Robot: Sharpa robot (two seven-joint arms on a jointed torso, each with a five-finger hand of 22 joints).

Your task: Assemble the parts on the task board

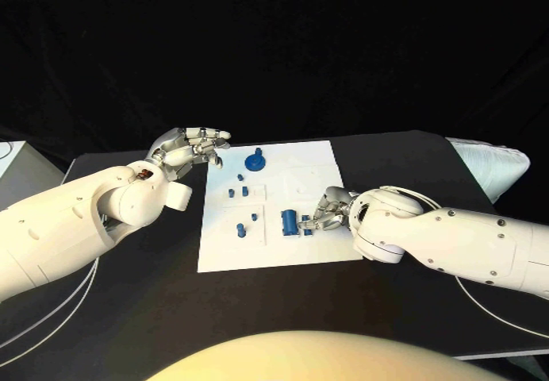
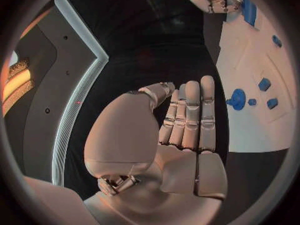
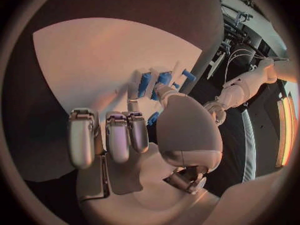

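Two robot hands work over the black desk, one at each long edge of the white task board. Nearest, the right robot hand reaches in over the board's right edge, its fingers curled down onto a cluster of blue parts near the board's near right corner; its fingertips touch that cluster, though whether they actually pinch a piece I cannot tell. The rest of that hand's fingers are bent inward together above the white surface. A single small blue part stands on the board toward its left edge, apart from the cluster, and a few more small blue pieces sit further back near the middle of the left edge. Toward the far edge a round blue part with a short stem lies on the board, and it also shows beside the left palm. Farthest back, the left robot hand hovers just off the board's far left corner over the desk, holding nothing, with its fingers straight and pressed side by side. A white padded object rests at the desk's right edge.
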